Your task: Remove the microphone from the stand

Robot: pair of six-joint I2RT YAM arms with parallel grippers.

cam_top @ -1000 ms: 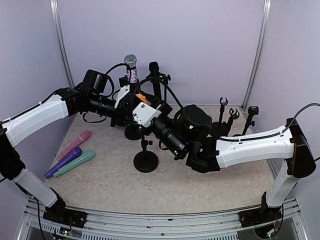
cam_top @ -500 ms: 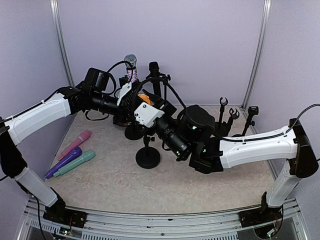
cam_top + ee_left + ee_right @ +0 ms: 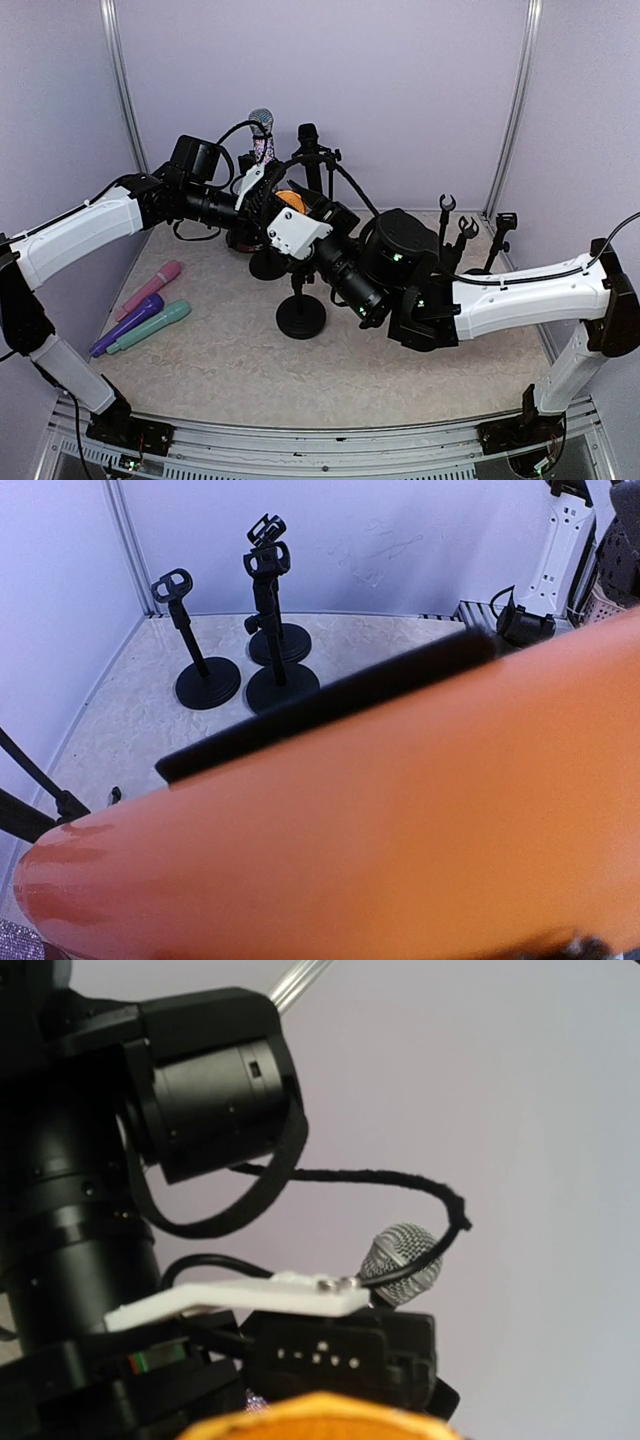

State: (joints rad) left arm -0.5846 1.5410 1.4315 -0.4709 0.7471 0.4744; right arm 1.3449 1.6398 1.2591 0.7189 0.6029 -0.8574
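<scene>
Meanwhile the stand [image 3: 300, 317] has slid rightward; whether the left gripper [image 3: 266, 198] or right gripper [image 3: 300, 212] is clamped, I cannot tell.

White arm shells [image 3: 80, 235], black joints [image 3: 400, 250], black cables [image 3: 350, 1175].

no readable text, labels or numbers on anything, perhaps lost to blur and small size

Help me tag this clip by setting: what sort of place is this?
Probably a robot lab test cell, not a studio: plain lavender walls between metal frame posts, a left arm and right arm bolted at the table edge, and loose microphones and empty stands laid out as props.
</scene>
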